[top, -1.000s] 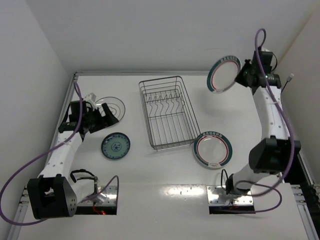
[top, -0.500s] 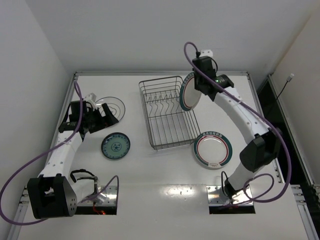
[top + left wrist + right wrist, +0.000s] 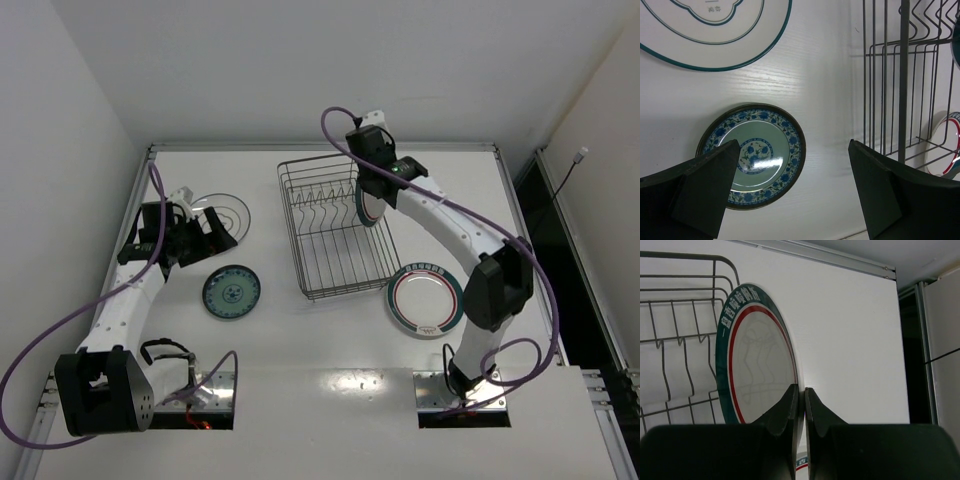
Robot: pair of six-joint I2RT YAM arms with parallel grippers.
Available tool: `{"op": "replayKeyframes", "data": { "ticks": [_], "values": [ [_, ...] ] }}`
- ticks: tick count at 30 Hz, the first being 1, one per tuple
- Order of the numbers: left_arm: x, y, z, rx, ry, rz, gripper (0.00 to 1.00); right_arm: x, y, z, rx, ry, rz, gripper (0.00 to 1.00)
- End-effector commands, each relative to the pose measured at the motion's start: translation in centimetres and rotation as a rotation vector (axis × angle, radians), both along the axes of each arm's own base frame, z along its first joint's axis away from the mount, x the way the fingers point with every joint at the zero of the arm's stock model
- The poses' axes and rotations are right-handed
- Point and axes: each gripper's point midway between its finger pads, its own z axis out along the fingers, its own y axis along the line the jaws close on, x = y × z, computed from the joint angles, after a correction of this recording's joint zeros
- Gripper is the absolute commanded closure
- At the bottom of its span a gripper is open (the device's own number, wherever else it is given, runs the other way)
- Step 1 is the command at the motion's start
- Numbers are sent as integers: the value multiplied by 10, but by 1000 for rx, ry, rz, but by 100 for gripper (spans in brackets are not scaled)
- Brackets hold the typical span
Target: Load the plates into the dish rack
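My right gripper [image 3: 371,196] is shut on the rim of a white plate with green and red rim rings [image 3: 367,212], holding it upright on edge over the right side of the grey wire dish rack [image 3: 322,262]. The right wrist view shows the pinch [image 3: 801,396], the plate [image 3: 757,365] and the rack [image 3: 670,330]. A second ringed plate [image 3: 426,299] lies flat right of the rack. The small teal-patterned plate [image 3: 231,292] [image 3: 752,155] and the white plate [image 3: 226,208] [image 3: 715,30] with thin green rings lie left of it. My left gripper [image 3: 213,230] [image 3: 790,200] is open and empty, above the teal plate's edge.
The rack's upright tines [image 3: 325,195] run along its far half. A raised metal rim [image 3: 320,146] borders the table's far edge, and walls stand to the left and behind. The rack's wire side [image 3: 902,85] is on the right in the left wrist view.
My right arm has swung the held plate left from the far right corner to the right side of the rack. The left arm has not moved.
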Motion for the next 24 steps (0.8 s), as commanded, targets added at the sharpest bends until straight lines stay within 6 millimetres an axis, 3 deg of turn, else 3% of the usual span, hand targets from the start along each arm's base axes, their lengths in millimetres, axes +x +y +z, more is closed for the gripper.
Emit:
{"op": "replayKeyframes", "data": {
  "ticks": [1, 7, 9, 12, 15, 16, 18, 20, 22, 23, 24],
  "values": [
    [8, 1, 13, 18, -49, -10, 12, 11, 6, 33, -12, -119, -11, 100],
    [8, 1, 11, 17, -40, -10, 12, 23, 29, -8, -28, -13, 56, 100],
    [7, 1, 9, 16, -31, -11, 12, 23, 36, -10, 3, 18, 67, 96],
    [7, 1, 9, 16, -31, -11, 12, 22, 41, -9, 27, 48, 74, 86],
    [7, 1, 9, 16, -31, -11, 12, 20, 42, -7, 41, 66, 67, 71],
    [7, 1, 9, 16, -31, -11, 12, 20, 36, 1, 45, 59, 57, 62],
    [7, 1, 9, 16, -31, -11, 12, 9, 26, 7, 49, 62, 12, 56],
    [7, 1, 9, 16, -31, -11, 12, -2, -2, 32, 67, 22, -69, 46],
    [7, 1, 9, 16, -31, -11, 12, -17, -32, 27, 107, 50, -132, 42],
    [7, 1, 9, 16, -31, -11, 12, -30, -41, 43, 189, 32, -113, 40],
    [7, 1, 9, 16, -31, -11, 12, -37, -52, 42, 235, 43, -120, 40]
  ]
}}
